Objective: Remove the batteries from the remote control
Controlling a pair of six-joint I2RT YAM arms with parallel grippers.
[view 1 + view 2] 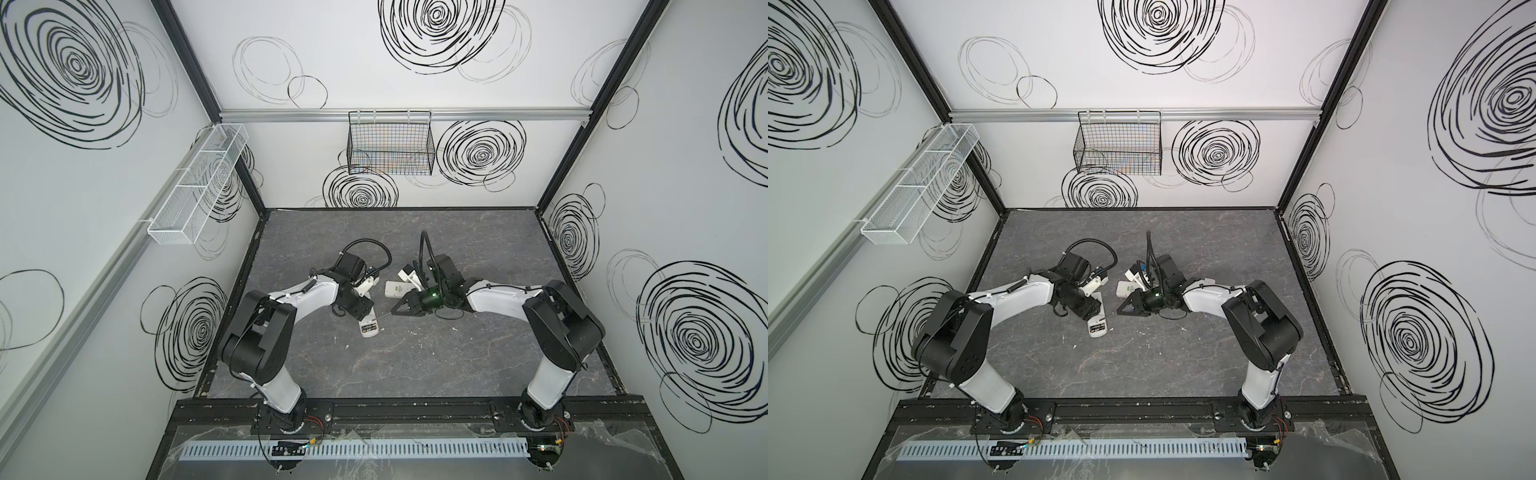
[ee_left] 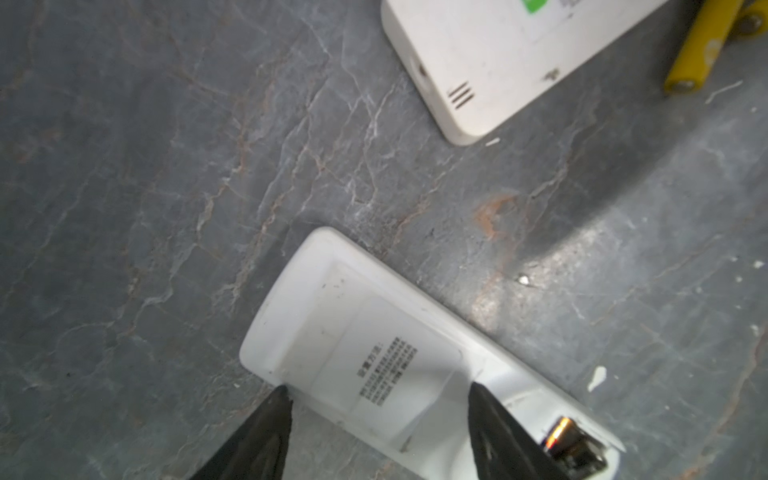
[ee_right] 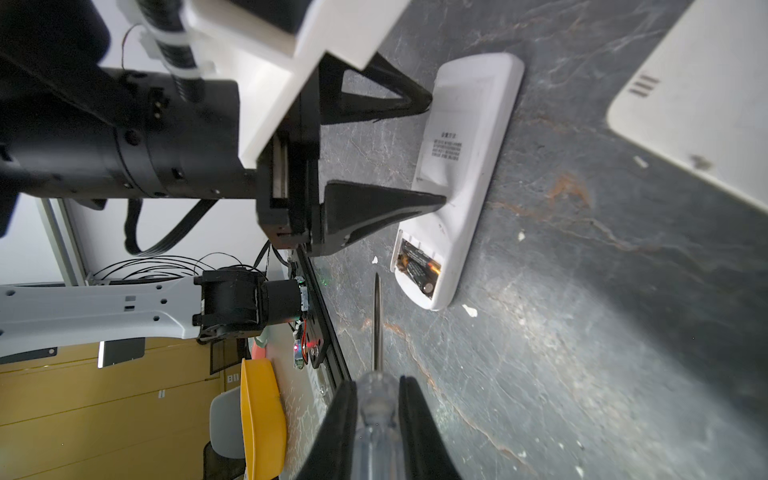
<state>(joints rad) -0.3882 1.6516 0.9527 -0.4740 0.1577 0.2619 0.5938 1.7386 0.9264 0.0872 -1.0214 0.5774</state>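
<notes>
Batteries (image 3: pixel 417 266) in remote (image 3: pixel 469 137), just beside left tool (image 3: pixel 435 151), near screwdriver (image 3: pixel 376 390).

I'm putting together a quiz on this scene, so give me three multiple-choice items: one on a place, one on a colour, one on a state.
1. Where are the black cylindrical batteries?
A. in a cup
B. in the open compartment of the slim white plastic remote
C. in a drawer

2. What colour are the loose cylindrical batteries beside the wider white remote?
A. yellow
B. red
C. blue

3. The right gripper is:
A. open and empty
B. shut on a battery
C. shut on the clear-handled screwdriver

Answers:
1. B: the right wrist view shows them seated in the uncovered bay.
2. A: the left wrist view shows yellow cells.
3. C: its fingers clamp the clear handle.
</notes>
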